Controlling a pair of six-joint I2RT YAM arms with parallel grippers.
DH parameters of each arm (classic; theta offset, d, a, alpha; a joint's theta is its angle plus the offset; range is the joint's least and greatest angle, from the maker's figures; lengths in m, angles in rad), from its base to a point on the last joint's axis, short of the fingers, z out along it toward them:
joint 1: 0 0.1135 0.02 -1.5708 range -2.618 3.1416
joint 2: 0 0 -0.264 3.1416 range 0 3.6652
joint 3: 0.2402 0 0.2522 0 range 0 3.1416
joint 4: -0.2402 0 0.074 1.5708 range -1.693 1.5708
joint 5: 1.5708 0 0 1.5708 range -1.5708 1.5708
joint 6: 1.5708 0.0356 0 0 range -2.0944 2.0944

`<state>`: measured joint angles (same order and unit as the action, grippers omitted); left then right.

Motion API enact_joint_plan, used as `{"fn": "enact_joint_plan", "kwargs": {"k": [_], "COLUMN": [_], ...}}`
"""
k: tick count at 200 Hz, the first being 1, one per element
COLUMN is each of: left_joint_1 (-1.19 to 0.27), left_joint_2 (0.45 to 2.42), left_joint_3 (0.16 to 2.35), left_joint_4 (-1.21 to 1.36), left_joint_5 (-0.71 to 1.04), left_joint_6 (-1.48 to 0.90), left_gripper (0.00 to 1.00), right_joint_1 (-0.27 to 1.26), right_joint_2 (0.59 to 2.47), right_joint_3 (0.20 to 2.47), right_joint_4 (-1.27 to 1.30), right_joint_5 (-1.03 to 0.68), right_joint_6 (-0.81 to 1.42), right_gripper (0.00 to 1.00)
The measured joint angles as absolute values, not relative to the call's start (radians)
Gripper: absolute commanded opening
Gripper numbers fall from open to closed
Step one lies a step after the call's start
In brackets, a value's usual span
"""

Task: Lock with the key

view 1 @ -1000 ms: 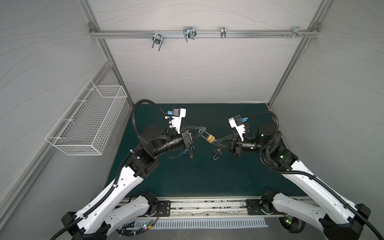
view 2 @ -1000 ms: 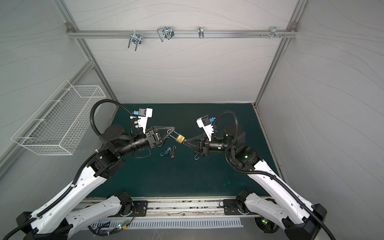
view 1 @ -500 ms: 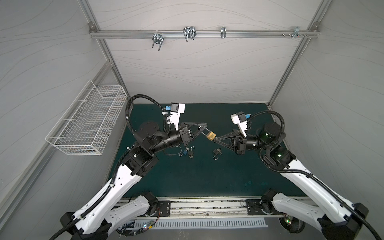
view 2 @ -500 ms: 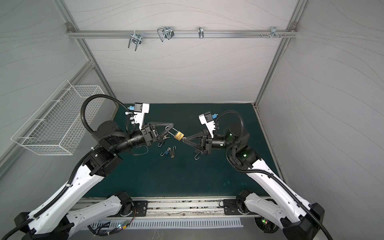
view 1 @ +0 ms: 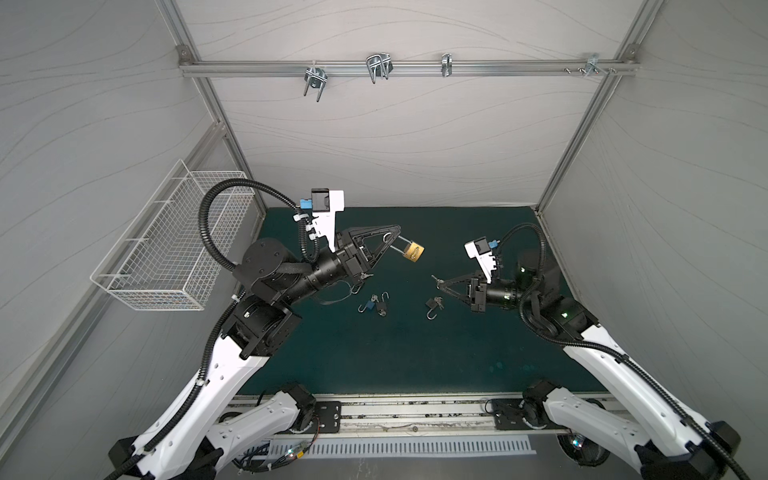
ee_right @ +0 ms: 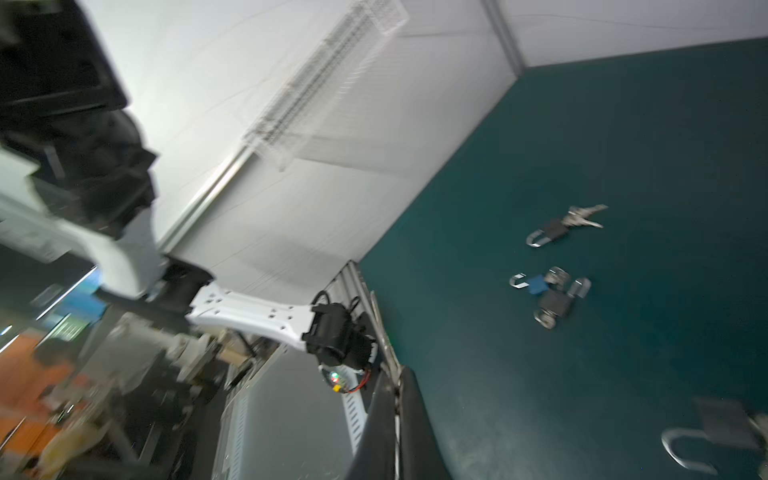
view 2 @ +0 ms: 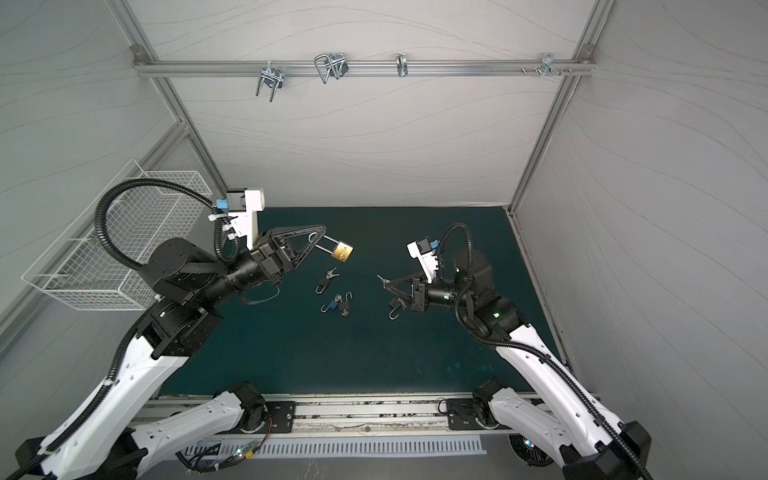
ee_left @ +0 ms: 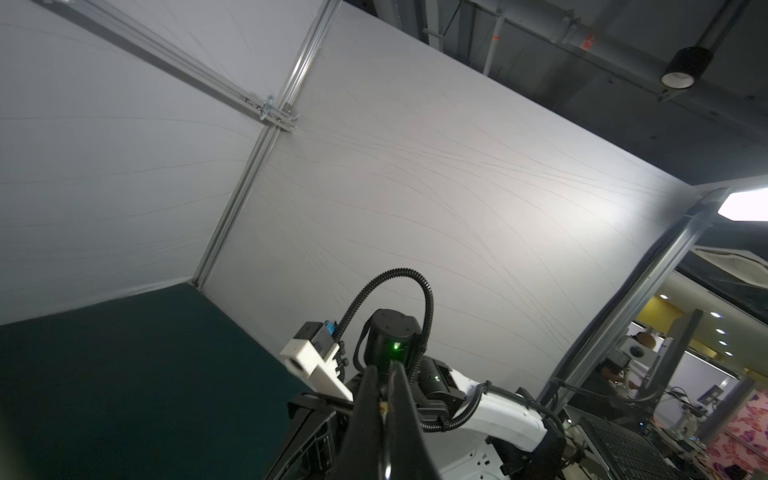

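Tightly on padlock (view 1: 413,252): left end effector (view 1: 392,240)

Two matching arms, the left arm (view 1: 228,374) and the right arm (view 1: 611,378), have glossy white shells with small screw holes on the long lower links and matt black cylindrical joint housings (view 1: 266,266) above black bases (view 1: 538,392). A ribbed black cable hose (view 1: 203,224), held along the white links by white ties (view 1: 201,380), arches over each wrist to a white camera bracket (view 1: 328,216) with a blue plug (view 1: 306,203), and small green lights (view 1: 563,314) glow on the right arm's joints. The left gripper (view 1: 397,232) and the right gripper (view 1: 439,284) carry black, open-framed triangular fingers (view 1: 372,230).
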<state>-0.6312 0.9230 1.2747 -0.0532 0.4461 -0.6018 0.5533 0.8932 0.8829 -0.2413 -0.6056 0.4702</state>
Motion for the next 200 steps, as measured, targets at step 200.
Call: {"fn": "enact_joint_plan", "kwargs": {"k": [200], "left_joint_1": [-0.631], "left_joint_2": [1.2], "left_joint_3": [1.103], "left_joint_4": [-0.405], "left_joint_5": [0.371], "left_joint_6": [-0.485], "left_gripper": [0.0], "right_joint_1": [0.079], "right_joint_2": [1.519], "right_joint_3": [0.865], "right_joint_4": [-0.513], "right_joint_5": [-0.348], "right_joint_6": [0.526], "right_gripper": [0.0]}}
